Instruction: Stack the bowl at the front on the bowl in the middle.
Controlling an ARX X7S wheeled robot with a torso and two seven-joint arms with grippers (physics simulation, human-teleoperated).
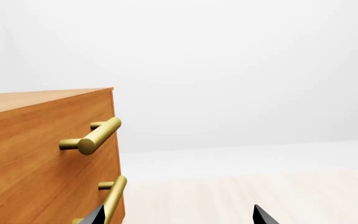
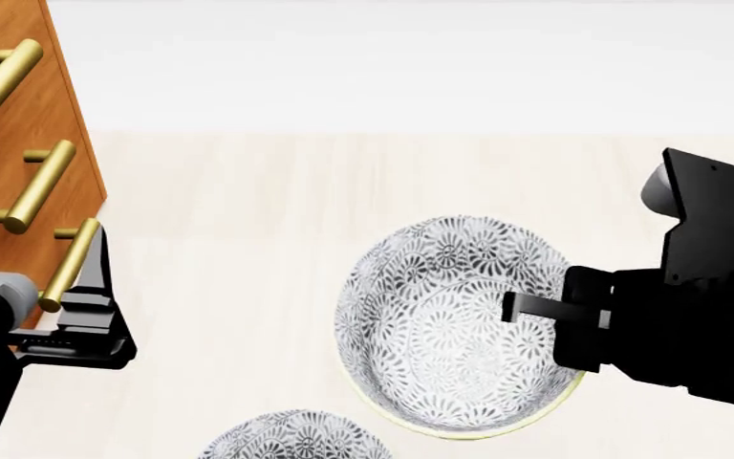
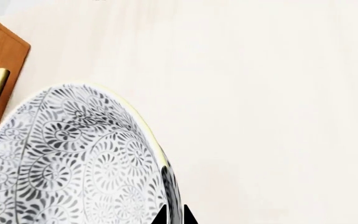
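A grey-and-white flower-patterned bowl (image 2: 450, 320) fills the middle of the head view. My right gripper (image 2: 527, 308) is shut on its right rim, one finger inside and one outside. In the right wrist view the gripper (image 3: 173, 217) pinches the bowl's wall (image 3: 73, 168). The pale yellow rim (image 2: 469, 431) of the held bowl shows along its lower edge. My left gripper (image 1: 179, 217) is open and empty beside the cabinet, seen at the left of the head view (image 2: 95, 287).
A wooden cabinet (image 2: 16, 115) with brass bar handles (image 1: 95, 136) stands at the left, close to my left arm. A second patterned bowl (image 2: 293, 437) sits at the near edge of the head view. The pale tabletop (image 2: 278, 210) stretches behind the bowls.
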